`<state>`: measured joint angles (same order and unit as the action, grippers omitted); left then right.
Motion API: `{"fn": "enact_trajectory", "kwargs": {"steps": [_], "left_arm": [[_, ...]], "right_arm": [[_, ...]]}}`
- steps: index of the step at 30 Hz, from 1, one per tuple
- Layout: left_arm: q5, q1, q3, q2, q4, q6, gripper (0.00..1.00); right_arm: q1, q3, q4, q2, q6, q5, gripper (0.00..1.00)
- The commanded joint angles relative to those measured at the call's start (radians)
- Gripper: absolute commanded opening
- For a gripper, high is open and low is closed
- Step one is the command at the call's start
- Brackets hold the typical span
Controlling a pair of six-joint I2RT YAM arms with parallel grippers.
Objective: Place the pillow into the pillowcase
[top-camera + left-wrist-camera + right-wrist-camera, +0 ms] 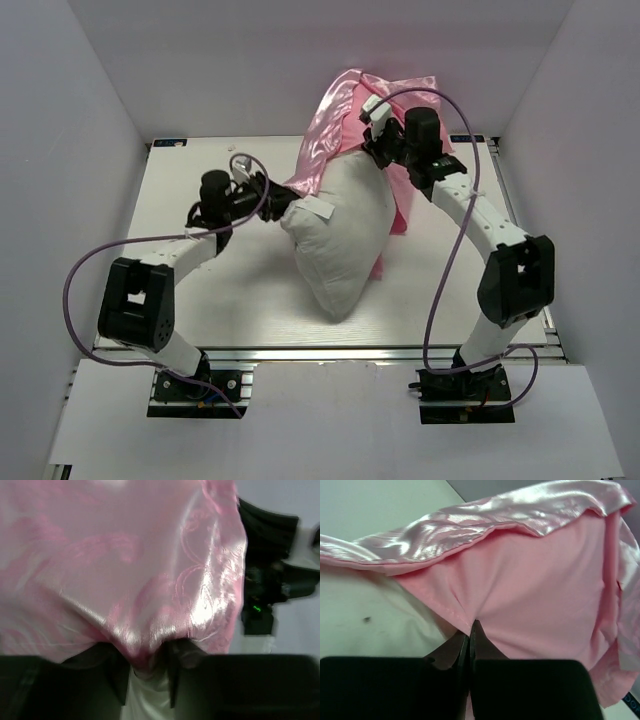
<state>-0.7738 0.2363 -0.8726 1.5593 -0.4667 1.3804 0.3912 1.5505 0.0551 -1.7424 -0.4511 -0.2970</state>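
- Above the far part of the table (200, 300), around its middle, the pillowcase (335, 120) bunches up, held in the air. Its near part drapes over the far end of the pillow (340, 235).
- The pillow hangs in the air over the table's middle with most of its white body bare. By my read, only the far end is covered.
- Right claw (470, 630): pinched tight on the matte pink hem, fabric puckering at the tips.
- Left claw (146, 672): fingers a little apart, satin and white fabric bunched in the gap. Gripping or not, I can't tell.
- Danger: that satin looks slick, so a loose left hold could let the mouth slide off the pillow's corner.
- Danger too: a pull away from the arms could drag the case off the pillow.
- Count: one pillow, one pillowcase, two claws.
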Motion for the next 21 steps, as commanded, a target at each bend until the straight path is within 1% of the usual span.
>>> {"fn": "enact_trajectory", "kwargs": {"steps": [1,2,3,4,5,6,7,9,10,12,13,14,16,18,19,21], "left_arm": [[0.201,-0.072,-0.251,-0.142,0.471,-0.388,0.45],[0.249,-0.077,-0.297,-0.177,0.559,-0.456,0.56],[0.298,-0.078,-0.34,-0.195,0.636,-0.572,0.61],[0.345,-0.078,-0.38,-0.212,0.755,-0.621,0.66],[0.417,-0.078,-0.435,-0.247,0.801,-0.664,0.73],[0.439,-0.078,-0.453,-0.269,0.841,-0.726,0.74],[0.459,-0.078,-0.462,-0.292,0.906,-0.754,0.74],[0.481,-0.077,-0.46,-0.367,0.957,-0.819,0.75],[0.481,-0.075,-0.445,-0.393,0.993,-0.833,0.75],[0.484,-0.072,-0.366,-0.473,1.034,-0.877,0.76],[0.49,-0.072,-0.33,-0.499,1.042,-0.885,0.76],[0.505,-0.072,-0.259,-0.521,1.045,-0.894,0.77],[0.525,-0.072,-0.189,-0.582,1.024,-0.912,0.77],[0.579,-0.072,-0.11,-0.605,0.993,-0.929,0.77],[0.599,-0.072,-0.089,-0.613,0.982,-0.937,0.82],[0.651,-0.072,-0.056,-0.598,0.953,-0.964,0.82]], "right_arm": [[0.017,-0.015,-0.043,0.142,0.13,-0.106,0.0],[0.017,-0.013,-0.043,0.141,0.15,-0.078,0.0],[0.017,-0.001,-0.043,0.135,0.166,-0.061,0.0],[0.017,0.008,-0.041,0.114,0.176,-0.044,0.0],[0.017,0.02,-0.038,0.1,0.195,-0.009,0.0],[0.017,0.037,-0.031,0.083,0.204,0.001,0.0],[0.017,0.072,-0.023,0.051,0.21,0.01,0.0],[0.017,0.108,-0.003,0.006,0.23,0.03,0.0],[0.017,0.138,0.003,-0.008,0.236,0.033,0.0],[0.017,0.158,0.011,-0.029,0.247,0.032,0.0],[0.017,0.164,0.012,-0.031,0.249,0.03,0.0],[0.017,0.164,0.012,-0.034,0.252,0.027,0.0],[0.017,0.163,0.023,-0.029,0.259,0.022,0.0],[0.017,0.154,0.026,-0.016,0.261,0.019,0.0],[0.017,0.137,0.025,-0.008,0.261,0.018,0.0],[0.017,0.119,0.023,0.015,0.256,0.018,0.0]]}}
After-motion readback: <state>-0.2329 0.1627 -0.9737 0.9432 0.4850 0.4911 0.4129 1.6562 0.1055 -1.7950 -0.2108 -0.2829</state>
